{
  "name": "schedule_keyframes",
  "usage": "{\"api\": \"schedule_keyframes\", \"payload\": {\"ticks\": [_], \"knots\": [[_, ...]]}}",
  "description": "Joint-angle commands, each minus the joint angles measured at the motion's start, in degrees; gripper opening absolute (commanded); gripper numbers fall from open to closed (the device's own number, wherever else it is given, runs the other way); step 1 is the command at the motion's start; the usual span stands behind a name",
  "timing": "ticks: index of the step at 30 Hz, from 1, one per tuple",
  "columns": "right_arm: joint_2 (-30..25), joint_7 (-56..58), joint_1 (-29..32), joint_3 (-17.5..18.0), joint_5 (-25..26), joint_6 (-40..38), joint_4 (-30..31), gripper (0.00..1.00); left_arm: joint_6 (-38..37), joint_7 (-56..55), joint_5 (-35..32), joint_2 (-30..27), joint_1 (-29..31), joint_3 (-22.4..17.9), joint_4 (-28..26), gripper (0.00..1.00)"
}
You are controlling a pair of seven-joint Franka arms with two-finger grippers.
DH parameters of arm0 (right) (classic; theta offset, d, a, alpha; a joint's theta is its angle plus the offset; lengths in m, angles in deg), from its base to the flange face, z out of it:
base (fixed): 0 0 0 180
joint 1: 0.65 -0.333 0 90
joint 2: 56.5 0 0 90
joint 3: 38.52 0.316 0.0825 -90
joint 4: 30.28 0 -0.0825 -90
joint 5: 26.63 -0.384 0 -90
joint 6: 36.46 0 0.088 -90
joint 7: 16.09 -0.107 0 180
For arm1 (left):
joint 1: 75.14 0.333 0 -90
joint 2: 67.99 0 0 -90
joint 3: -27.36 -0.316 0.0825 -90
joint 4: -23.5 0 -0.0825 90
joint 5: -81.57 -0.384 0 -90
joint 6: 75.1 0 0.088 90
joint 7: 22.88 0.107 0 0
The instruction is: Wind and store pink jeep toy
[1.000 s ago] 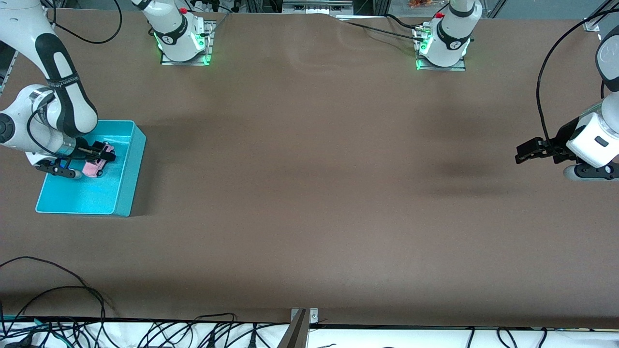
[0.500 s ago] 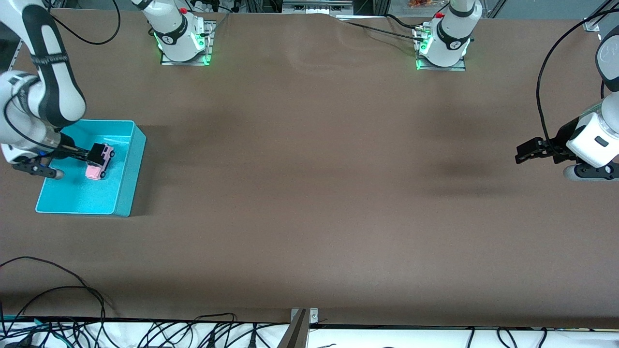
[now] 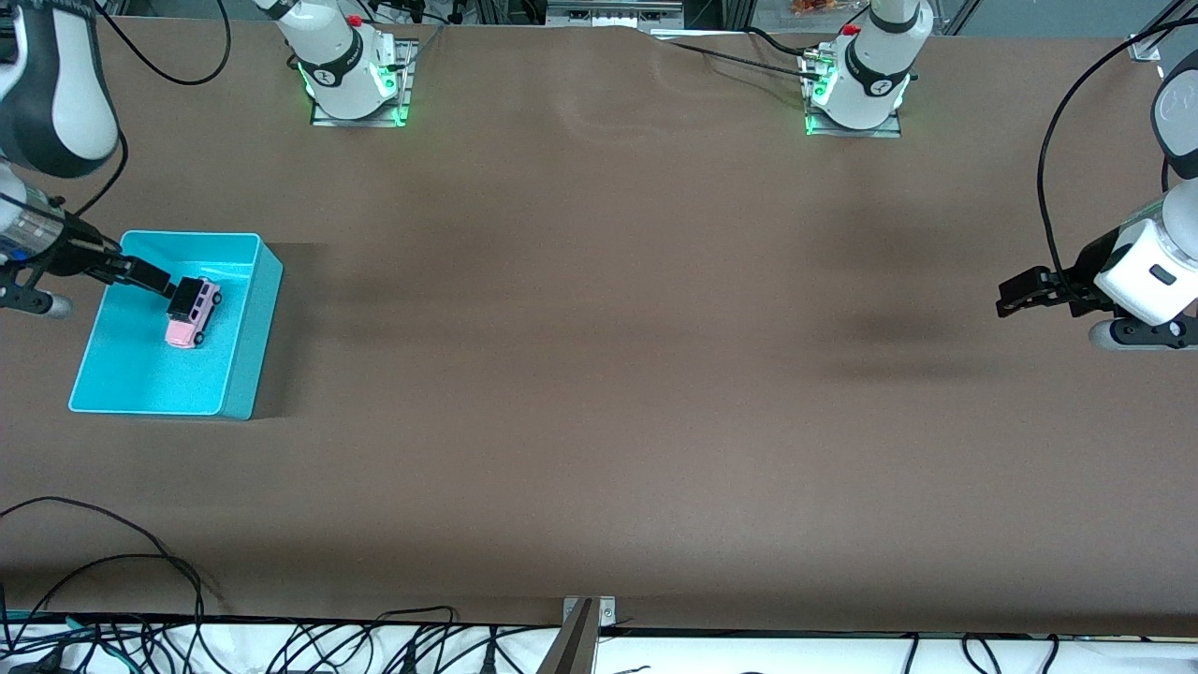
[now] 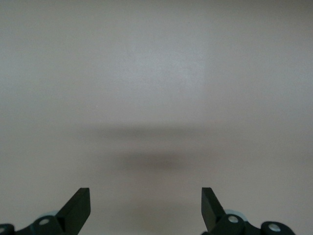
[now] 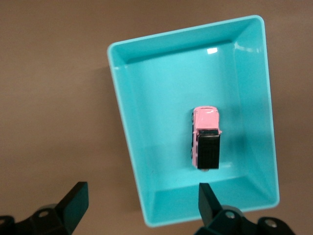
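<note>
The pink jeep toy [image 3: 190, 316] lies on the floor of the turquoise bin [image 3: 271, 281], free of any gripper. In the right wrist view the jeep [image 5: 205, 137] shows its pink front and black rear inside the bin [image 5: 127, 122]. My right gripper [image 3: 140, 273] is open and empty, raised over the bin's edge at the right arm's end of the table; its fingers [image 5: 142, 196] stand wide apart. My left gripper [image 3: 1015, 295] is open and empty, waiting above bare table at the left arm's end, and its wrist view [image 4: 145, 200] shows only table.
The two arm bases [image 3: 356, 84] [image 3: 856, 94] stand at the table's edge farthest from the front camera. Cables [image 3: 140, 571] lie along the edge nearest to it. The brown table [image 3: 599, 374] stretches between the bin and the left gripper.
My right gripper has let go of the jeep and has risen and drawn back from it toward the bin's edge. The jeep stays in the bin. The left arm has not moved.
</note>
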Motion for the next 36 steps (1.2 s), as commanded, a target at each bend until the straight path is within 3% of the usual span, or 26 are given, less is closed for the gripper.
{"api": "schedule_keyframes", "payload": {"ticks": [1, 6, 12, 16, 21, 36], "knots": [[1.49, -1.26, -1.9, 1.25, -0.58, -13.36, -12.46, 1.0, 0.24, 1.04, -0.83, -0.57, 0.45, 0.39, -0.62, 1.0], [2.19, -4.6, -1.99, 3.88, -1.19, -22.6, -20.55, 1.0, 0.24, 1.04, -0.83, -0.57, 0.45, 0.39, -0.62, 1.0], [2.46, -5.13, -1.73, 6.52, -2.5, -26.04, -24.87, 1.0, 0.24, 1.04, -0.83, -0.57, 0.45, 0.39, -0.62, 1.0], [2.37, -7.76, 0.02, 10.47, -4.09, -25.43, -25.22, 1.0, 0.24, 1.04, -0.83, -0.57, 0.45, 0.39, -0.62, 1.0], [1.85, -8.91, 4.16, 18.04, -3.13, -23.84, -25.14, 1.0, 0.24, 1.04, -0.83, -0.57, 0.45, 0.39, -0.62, 1.0], [1.93, -7.33, 4.42, 17.86, -2.95, -24.28, -26.01, 1.0, 0.24, 1.04, -0.83, -0.57, 0.45, 0.39, -0.62, 1.0]]}}
